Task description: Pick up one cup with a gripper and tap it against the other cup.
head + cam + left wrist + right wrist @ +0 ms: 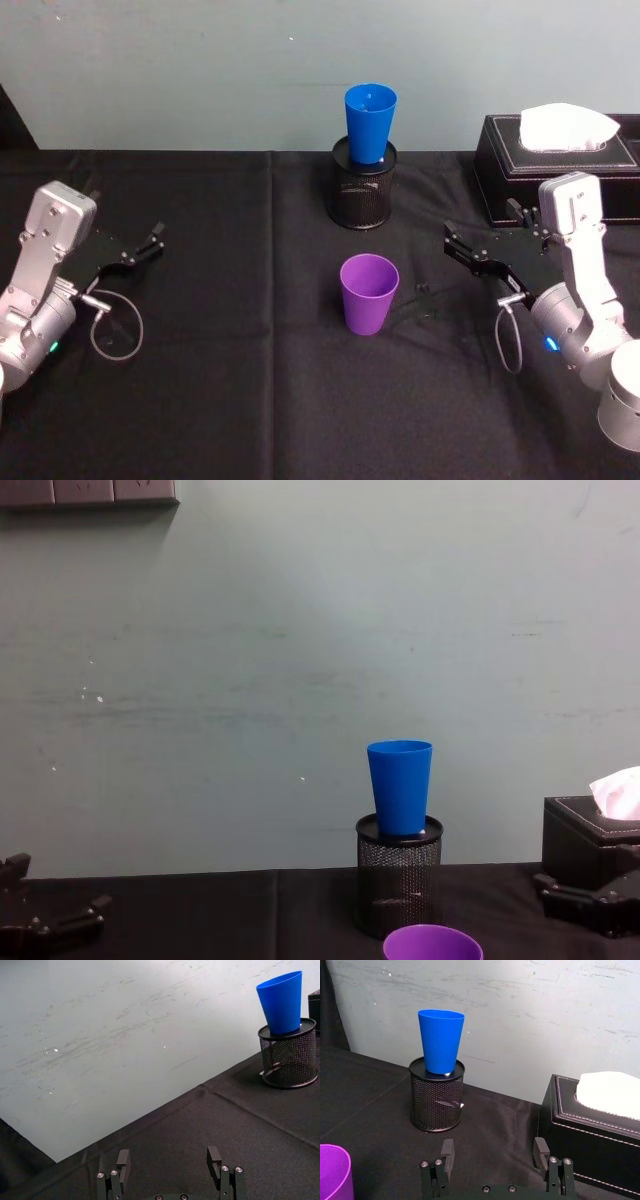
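The purple cup (368, 293) stands upright on the black cloth at the table's middle; its rim also shows in the chest view (432, 945) and its side in the right wrist view (334, 1172). Behind it, the blue cup (370, 122) stands upright on top of a black wire-mesh pen holder (362, 187). My right gripper (448, 241) hovers open to the right of the purple cup, apart from it, fingers pointing toward the table's middle. My left gripper (155, 240) rests open at the far left, with nothing between its fingers (122, 1162).
A black tissue box (560, 170) with a white tissue sits at the back right, just behind my right arm. A pale wall closes off the table's far edge. Black cloth covers the table, with free room around the purple cup.
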